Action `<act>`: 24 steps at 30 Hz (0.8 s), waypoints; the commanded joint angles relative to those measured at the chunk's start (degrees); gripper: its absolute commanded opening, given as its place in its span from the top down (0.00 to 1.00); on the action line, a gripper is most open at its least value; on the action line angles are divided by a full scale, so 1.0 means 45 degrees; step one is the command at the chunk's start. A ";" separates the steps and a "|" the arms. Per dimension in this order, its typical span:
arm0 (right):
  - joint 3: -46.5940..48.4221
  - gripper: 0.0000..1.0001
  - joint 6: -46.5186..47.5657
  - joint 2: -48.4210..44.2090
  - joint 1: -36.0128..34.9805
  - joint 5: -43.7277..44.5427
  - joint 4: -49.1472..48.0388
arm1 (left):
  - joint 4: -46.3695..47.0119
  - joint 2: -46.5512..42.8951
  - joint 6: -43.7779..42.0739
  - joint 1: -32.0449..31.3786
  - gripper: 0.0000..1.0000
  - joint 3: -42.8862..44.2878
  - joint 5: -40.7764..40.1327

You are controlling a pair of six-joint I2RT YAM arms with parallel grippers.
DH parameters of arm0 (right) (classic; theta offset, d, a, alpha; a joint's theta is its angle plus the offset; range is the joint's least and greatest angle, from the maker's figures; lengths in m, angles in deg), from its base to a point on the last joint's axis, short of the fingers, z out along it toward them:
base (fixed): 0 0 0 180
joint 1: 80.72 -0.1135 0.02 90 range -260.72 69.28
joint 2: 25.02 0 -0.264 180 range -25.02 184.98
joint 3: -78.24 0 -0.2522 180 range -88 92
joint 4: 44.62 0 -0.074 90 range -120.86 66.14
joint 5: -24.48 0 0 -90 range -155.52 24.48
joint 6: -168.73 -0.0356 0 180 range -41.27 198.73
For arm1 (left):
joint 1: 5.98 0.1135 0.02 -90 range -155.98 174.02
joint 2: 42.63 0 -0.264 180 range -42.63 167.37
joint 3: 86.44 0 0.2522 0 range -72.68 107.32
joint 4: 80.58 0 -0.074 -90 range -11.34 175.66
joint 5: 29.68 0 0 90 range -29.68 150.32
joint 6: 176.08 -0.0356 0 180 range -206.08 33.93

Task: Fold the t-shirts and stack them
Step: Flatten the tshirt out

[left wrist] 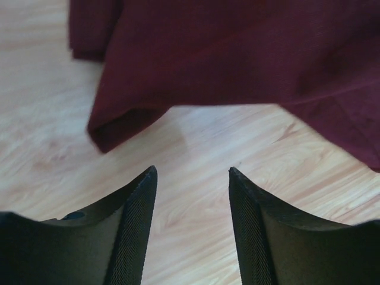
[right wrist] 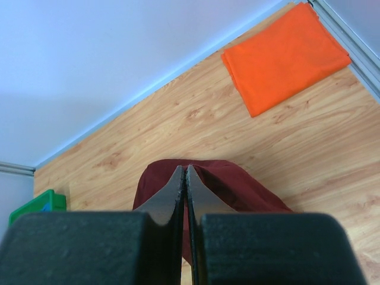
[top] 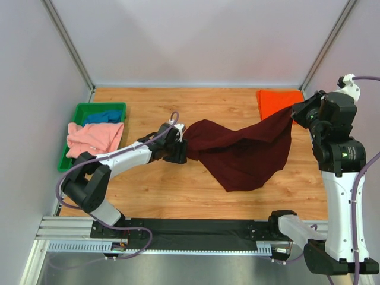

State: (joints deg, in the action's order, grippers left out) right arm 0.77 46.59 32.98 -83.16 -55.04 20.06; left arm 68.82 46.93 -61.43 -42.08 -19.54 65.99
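- My left claw point(left wrist: 191, 172) stands wide. The jaws are apart, with only bare table point(top: 178, 190) between them, and they grip nothing.
- Its tips sit low over the wood, just short of the left edge of the maroon shirt point(top: 243, 154).
- My right claw point(right wrist: 185, 169) is pressed closed on a corner of the maroon shirt and holds that corner raised at the right rear of the table.
- The maroon shirt hangs from that corner and spreads, crumpled and unfolded, across the table centre.
- The orange shirt point(top: 276, 102) lies folded flat in the far right corner, near my right claw.
- The pink shirt point(top: 92, 138) lies across the green tray point(top: 101, 105) at the left, spilling over its right rim.
- The blue shirt point(top: 102, 117) lies inside the tray, behind the pink one.
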 commanded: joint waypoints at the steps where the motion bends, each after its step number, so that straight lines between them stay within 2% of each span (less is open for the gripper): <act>1: 0.0371 1.00 0.0189 -0.0251 0.0034 0.0328 -0.0572 | 0.1457 0.0273 -0.1060 -0.0862 0.42 0.0884 0.0130; 4: 0.0215 1.00 0.0267 -0.0330 0.0034 0.0385 -0.0651 | 0.1107 0.0895 -0.1920 -0.1976 0.44 0.1723 -0.2285; 8: 0.0253 1.00 0.0443 -0.0213 0.0034 0.0522 -0.0651 | 0.0676 0.1893 -0.1922 -0.2291 0.50 0.2836 -0.3347; 13: 0.0253 1.00 0.0443 -0.0135 0.0034 0.0523 -0.0689 | 0.1047 0.2772 -0.2351 -0.2602 0.51 0.3383 -0.3564; 24: 0.0117 1.00 0.0462 -0.0076 0.0034 0.0503 -0.0787 | 0.0481 0.4140 -0.2000 -0.2740 0.48 0.4088 -0.3897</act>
State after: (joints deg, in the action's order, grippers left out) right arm 0.77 47.53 33.13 -83.16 -54.04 19.75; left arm 70.70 64.90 -69.87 -53.92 -3.23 49.32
